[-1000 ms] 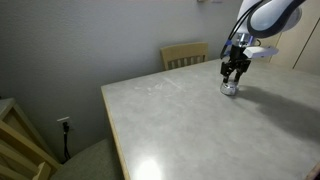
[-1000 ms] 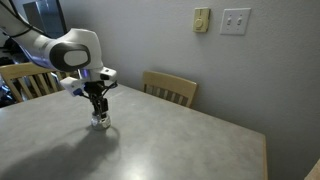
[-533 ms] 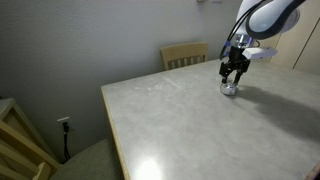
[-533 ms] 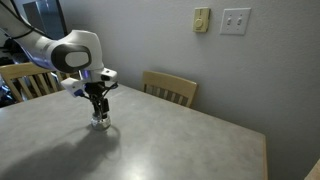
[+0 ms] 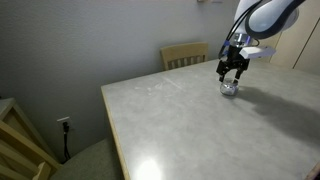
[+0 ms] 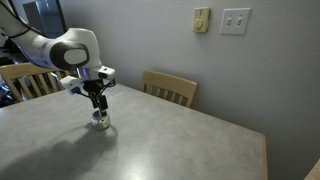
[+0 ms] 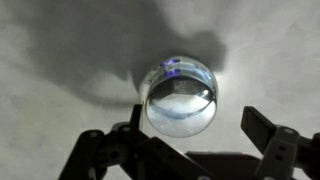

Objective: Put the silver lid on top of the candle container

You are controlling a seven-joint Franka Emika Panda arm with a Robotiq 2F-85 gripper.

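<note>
In the wrist view the silver lid [image 7: 181, 97] is a shiny round disc lying flat on the pale table, seen from above. It appears to sit on the candle container [image 7: 166, 70], of which only a thin silvery wall shows at the lid's upper edge; the wax is hidden. My gripper [image 7: 185, 150] hangs just above it, open, its two fingers [image 7: 268, 135] spread wide with nothing between them. In both exterior views the small silver stack [image 5: 229, 87] [image 6: 99, 120] stands on the table right under the gripper [image 5: 233, 71] [image 6: 96, 100].
The pale table [image 5: 180, 130] [image 6: 150, 140] has a wooden chair [image 5: 186, 54] [image 6: 170, 88] at its far side by the wall. Another wooden chair [image 6: 25, 78] stands behind the arm. A wooden frame [image 5: 20, 140] sits on the floor beyond the table's edge.
The gripper has gone from partly open around the lid to fully open, letting it go. It has also risen slightly above the lid, which stays in place.
</note>
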